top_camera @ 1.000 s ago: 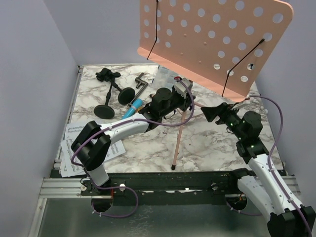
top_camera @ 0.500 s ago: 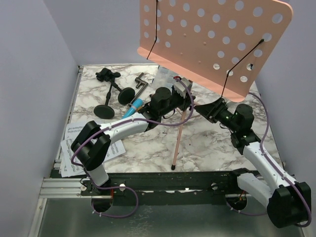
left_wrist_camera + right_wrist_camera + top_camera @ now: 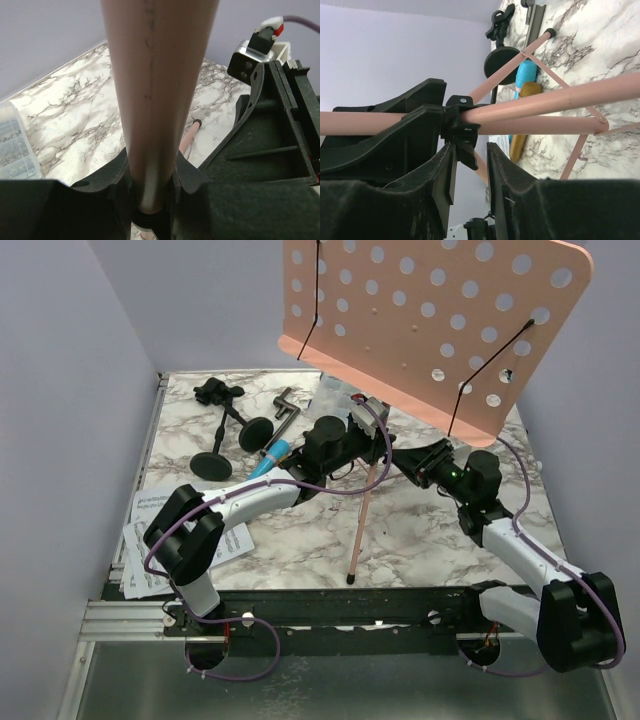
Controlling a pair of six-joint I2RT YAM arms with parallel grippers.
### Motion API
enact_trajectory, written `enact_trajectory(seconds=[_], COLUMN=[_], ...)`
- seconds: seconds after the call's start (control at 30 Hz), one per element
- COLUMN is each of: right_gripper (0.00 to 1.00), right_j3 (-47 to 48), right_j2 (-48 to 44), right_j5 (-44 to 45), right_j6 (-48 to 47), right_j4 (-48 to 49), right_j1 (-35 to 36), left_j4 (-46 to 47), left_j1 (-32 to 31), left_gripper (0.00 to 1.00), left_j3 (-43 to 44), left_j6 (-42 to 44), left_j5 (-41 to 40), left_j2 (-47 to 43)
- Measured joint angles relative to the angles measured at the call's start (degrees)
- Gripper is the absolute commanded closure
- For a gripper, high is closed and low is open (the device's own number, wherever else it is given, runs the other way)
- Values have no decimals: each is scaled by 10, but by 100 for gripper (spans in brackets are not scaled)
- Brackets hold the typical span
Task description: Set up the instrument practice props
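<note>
The pink perforated music rack (image 3: 430, 320) stands tilted over the back of the table on its rose-gold pole (image 3: 155, 90). My left gripper (image 3: 375, 445) is shut on that pole just above the black leg hub, as the left wrist view (image 3: 150, 192) shows. One rose-gold tripod leg (image 3: 362, 515) reaches toward the front edge. My right gripper (image 3: 408, 462) is at the hub from the right. In the right wrist view (image 3: 470, 165) it is open, with the hub's black tab (image 3: 466, 142) between the fingers. The blue microphone (image 3: 526, 74) and gold microphone (image 3: 522, 137) lie beyond.
Two black round-based poles (image 3: 212, 462) (image 3: 255, 432) lie at the back left. White music pages (image 3: 150, 540) lie at the front left. A small clear plastic box (image 3: 335, 395) sits under the rack's lower edge. A grey metal piece (image 3: 285, 405) lies beside it.
My right gripper has moved left and forward, up to the stand's leg hub beside the left gripper. The left arm and the rack have stayed put.
</note>
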Motion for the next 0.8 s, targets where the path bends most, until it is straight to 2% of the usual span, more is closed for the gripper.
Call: enact_trajectory(seconds=[0.07, 0.17, 0.27, 0.4, 0.57, 0.67, 0.8], right_gripper=[66, 74, 77, 72, 62, 41, 35], right_j3=[-23, -57, -96, -117, -62, -67, -97], right_j2=[-1, -9, -15, 6, -15, -85, -143], right_j5=[7, 16, 22, 17, 12, 15, 8], right_j6=[37, 92, 130, 134, -29, -168, -343], right_j4=[30, 72, 83, 63, -28, -42, -12], right_j1=[-1, -3, -15, -27, -27, -27, -27], left_j4=[0, 0, 0, 0, 0, 0, 1], left_j1=[0, 0, 1, 1, 1, 1, 1], left_gripper=[100, 100, 100, 100, 100, 100, 100], left_j3=[0, 0, 0, 0, 0, 0, 0], left_j6=[0, 0, 0, 0, 0, 0, 0], left_j5=[2, 2, 3, 5, 6, 7, 9], left_j2=[0, 0, 0, 0, 0, 0, 0])
